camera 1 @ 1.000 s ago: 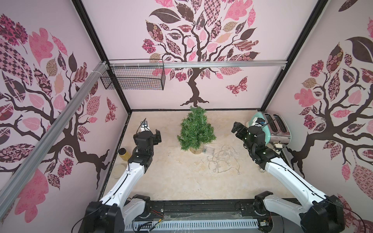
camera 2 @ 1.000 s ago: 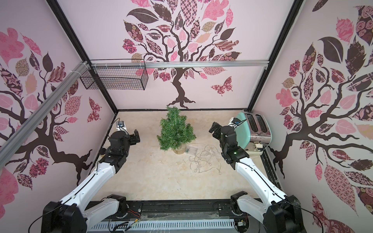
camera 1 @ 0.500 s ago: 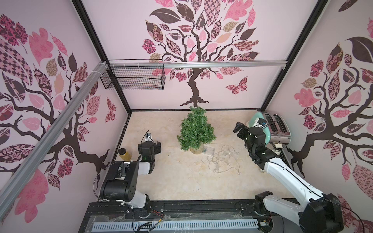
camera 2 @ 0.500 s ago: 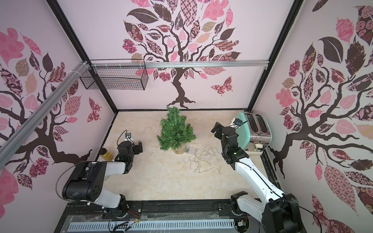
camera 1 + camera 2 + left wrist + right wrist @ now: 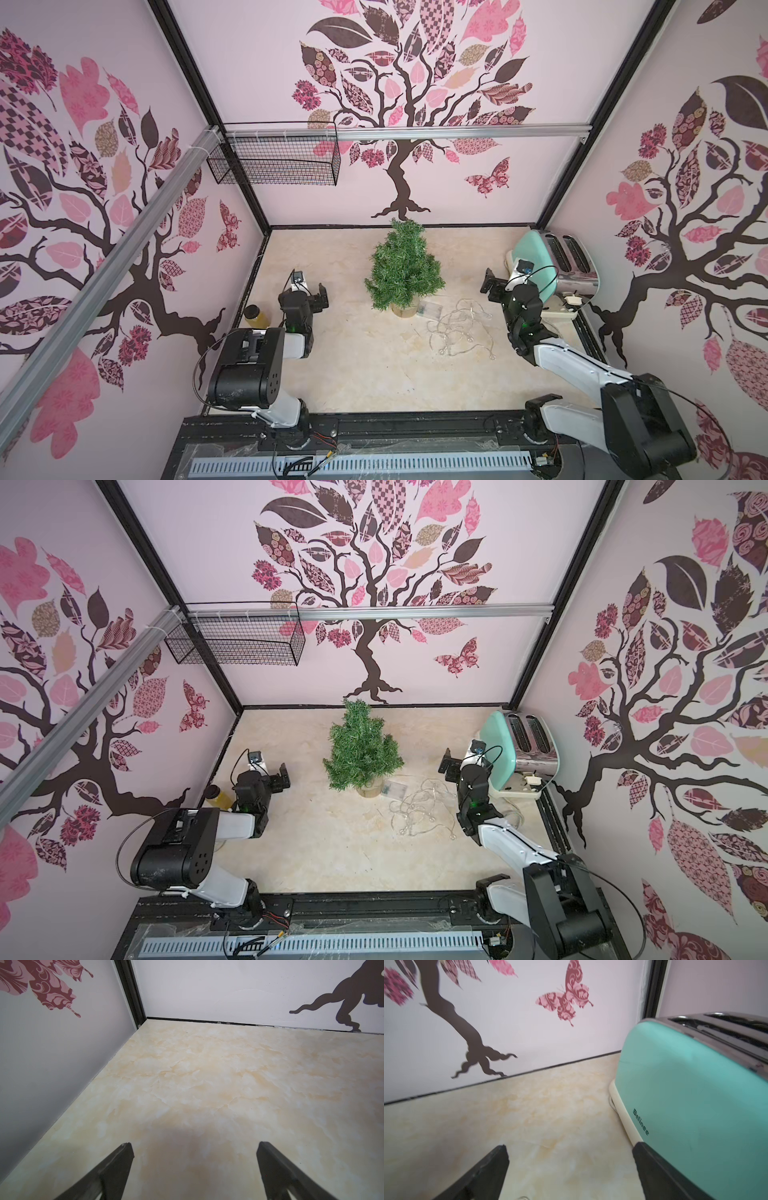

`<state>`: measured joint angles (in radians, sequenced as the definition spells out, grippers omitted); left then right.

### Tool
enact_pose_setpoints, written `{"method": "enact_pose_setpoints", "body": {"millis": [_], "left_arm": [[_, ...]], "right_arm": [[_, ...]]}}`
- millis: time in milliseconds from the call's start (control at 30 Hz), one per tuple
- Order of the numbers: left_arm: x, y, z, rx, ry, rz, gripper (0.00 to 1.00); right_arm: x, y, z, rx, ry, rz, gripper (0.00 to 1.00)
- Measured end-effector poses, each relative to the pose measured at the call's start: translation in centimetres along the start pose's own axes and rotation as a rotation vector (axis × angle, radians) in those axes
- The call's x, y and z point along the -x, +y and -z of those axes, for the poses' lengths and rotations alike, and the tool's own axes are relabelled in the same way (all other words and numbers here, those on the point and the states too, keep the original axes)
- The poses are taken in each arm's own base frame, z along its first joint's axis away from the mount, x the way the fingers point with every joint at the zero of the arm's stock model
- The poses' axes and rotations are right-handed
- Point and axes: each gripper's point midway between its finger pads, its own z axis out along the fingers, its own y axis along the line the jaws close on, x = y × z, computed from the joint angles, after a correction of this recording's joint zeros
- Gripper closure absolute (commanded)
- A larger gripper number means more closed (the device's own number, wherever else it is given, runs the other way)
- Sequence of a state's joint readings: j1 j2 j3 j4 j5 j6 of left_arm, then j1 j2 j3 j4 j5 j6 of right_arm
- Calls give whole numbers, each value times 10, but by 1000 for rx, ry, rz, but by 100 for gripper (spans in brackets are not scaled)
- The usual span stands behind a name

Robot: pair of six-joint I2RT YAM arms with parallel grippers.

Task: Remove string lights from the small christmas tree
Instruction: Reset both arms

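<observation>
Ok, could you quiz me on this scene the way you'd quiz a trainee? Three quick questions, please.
1. True or false: the string lights are wound round the small christmas tree.
2. Which appliance stands beside the right arm? A) mint-green toaster B) kettle C) blender
3. Fill in: both arms' jaws are ____.

Key:
1. False. They lie in a loose tangle on the tabletop beside the tree.
2. A.
3. Open, holding nothing.
</observation>
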<state>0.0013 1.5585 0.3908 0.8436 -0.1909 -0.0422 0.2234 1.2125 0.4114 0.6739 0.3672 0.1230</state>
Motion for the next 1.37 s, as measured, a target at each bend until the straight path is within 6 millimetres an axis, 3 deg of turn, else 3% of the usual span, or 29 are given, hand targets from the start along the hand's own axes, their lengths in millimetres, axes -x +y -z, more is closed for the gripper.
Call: {"method": "enact_pose_setpoints", "body": {"millis": [167,333,400,533,700,1367], "left_arm": [[0,-1,0,-3,0,3,2],[0,-2,1,0,-3,0,2],[2,-5,1,-1,-10,-3,2],[2,-7,3,-1,-21,-7,2],[2,-5,3,4,-21,-6,2],[2,-5,3,5,-20,-6,2]], "right_arm": [[-20,-19,-11,-77,27,86,0],[-61,-48,-17,-125,94,76,1],[-67,-51,-20,-127,111,77,1],[-69,-43,-27,-77,72,68,0],[-78,-43,-23,-55,65,65,0],[-67,-39,-23,-37,19,53,0]]}}
